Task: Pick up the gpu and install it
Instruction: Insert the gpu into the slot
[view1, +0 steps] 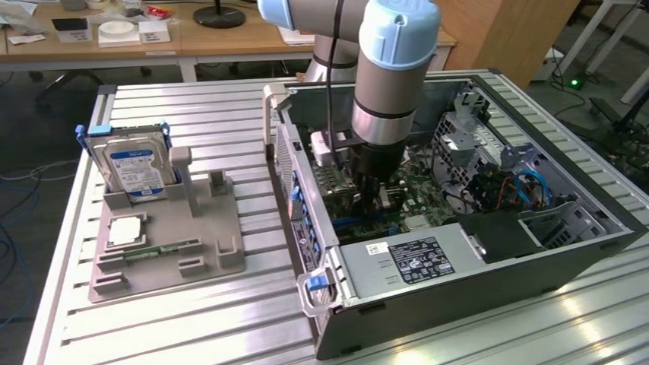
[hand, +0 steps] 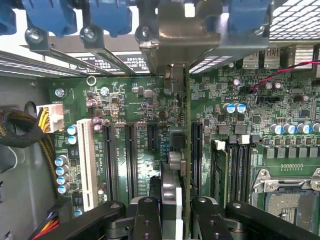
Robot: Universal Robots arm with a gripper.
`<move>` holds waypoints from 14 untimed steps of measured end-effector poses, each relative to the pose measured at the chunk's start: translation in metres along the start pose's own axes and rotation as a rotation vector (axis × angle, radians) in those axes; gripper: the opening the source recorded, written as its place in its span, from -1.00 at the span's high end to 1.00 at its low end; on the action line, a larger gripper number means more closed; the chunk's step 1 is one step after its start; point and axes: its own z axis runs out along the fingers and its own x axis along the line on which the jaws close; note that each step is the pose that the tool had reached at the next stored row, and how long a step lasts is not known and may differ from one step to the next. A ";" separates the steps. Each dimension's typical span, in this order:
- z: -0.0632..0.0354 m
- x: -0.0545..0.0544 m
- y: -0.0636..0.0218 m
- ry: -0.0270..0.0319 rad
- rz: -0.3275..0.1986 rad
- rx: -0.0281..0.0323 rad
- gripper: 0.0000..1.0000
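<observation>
Wrist view: the gpu (hand: 184,150) is seen edge-on, a thin card standing upright over the motherboard (hand: 150,115), with its metal bracket (hand: 187,35) at the far end against the rear wall of the case. The pincer (hand: 172,215) is clamped on the gpu's near upper edge, one finger on each face, so the card hangs vertical and can go straight down into a slot rather than at a slant. The card's lower edge sits along a line between the black expansion slots (hand: 131,160) and the memory slots (hand: 232,165); whether it is already seated in a slot or just above one I cannot tell from this angle. The bracket lines up with an opening in the rear slot row, beside the blue retaining clips (hand: 50,15), which is presumably why the card is held this way round.

Exterior view: the arm (view1: 390,68) reaches down into the open computer case (view1: 568,251), which lies on its side on the table (view1: 203,319) so the motherboard faces up and is reachable from above. The pincer (view1: 378,190) is deep inside, near the middle of the board, and the gpu itself is hard to make out there. Just beside, at the case's near end, sits the power supply (view1: 416,262).

Well apart, on the exterior view's left, a grey fixture tray (view1: 203,251) holds the hard drive (view1: 137,167) upright and a small memory stick (view1: 157,249) standing on its long edge; the upright holder next to the drive is vacant.
</observation>
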 end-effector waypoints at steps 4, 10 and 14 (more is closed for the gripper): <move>0.0006 0.000 0.0001 0.0000 -0.001 -0.0001 0.44; 0.0023 0.000 0.0002 -0.0001 -0.002 -0.0001 0.44; 0.0030 0.000 0.0003 -0.0002 -0.002 -0.0001 0.44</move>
